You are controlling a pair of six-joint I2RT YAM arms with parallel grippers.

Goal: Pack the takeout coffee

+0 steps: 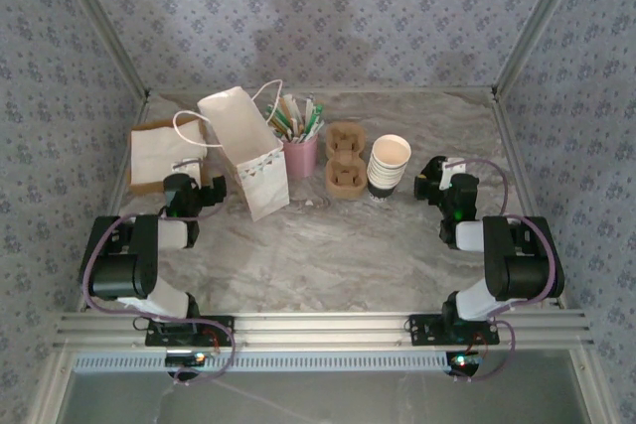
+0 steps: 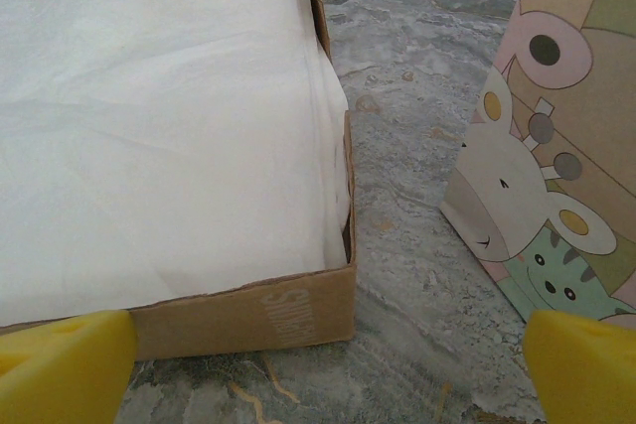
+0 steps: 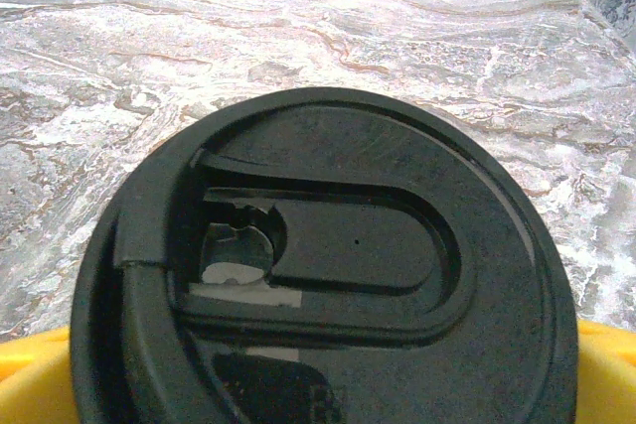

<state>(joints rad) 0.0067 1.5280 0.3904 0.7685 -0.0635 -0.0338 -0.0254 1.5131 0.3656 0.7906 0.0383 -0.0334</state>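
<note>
Packing is barely underway: the right gripper (image 1: 434,182) straddles the black-lidded takeout coffee (image 3: 328,275), clamped or not I cannot tell, well apart from the paper bag (image 1: 248,151) beside the released left gripper (image 2: 318,369).

Table (image 1: 338,245): I log one grey marble-patterned top, veined white and brown, walled by patterned panels.

Items I count standing on it, left to right along the far half:
1. Cardboard box (image 1: 164,156), shallow and open-topped, far left, filled with white napkins (image 2: 149,126).
2. Paper bag (image 1: 248,151), white with cord handles and a cartoon animal print near its foot, upright, mouth open, just right of the box.
3. Pink holder (image 1: 300,156), touching the bag's right side, packed with sticks.
4. Brown pulp cup carrier (image 1: 345,161), near the holder.
5. Stack of lidless cream cups (image 1: 388,164), beside the carrier.
6. Takeout coffee (image 3: 328,265), black lid up; I cannot tell whether its base rests on the top.
</note>
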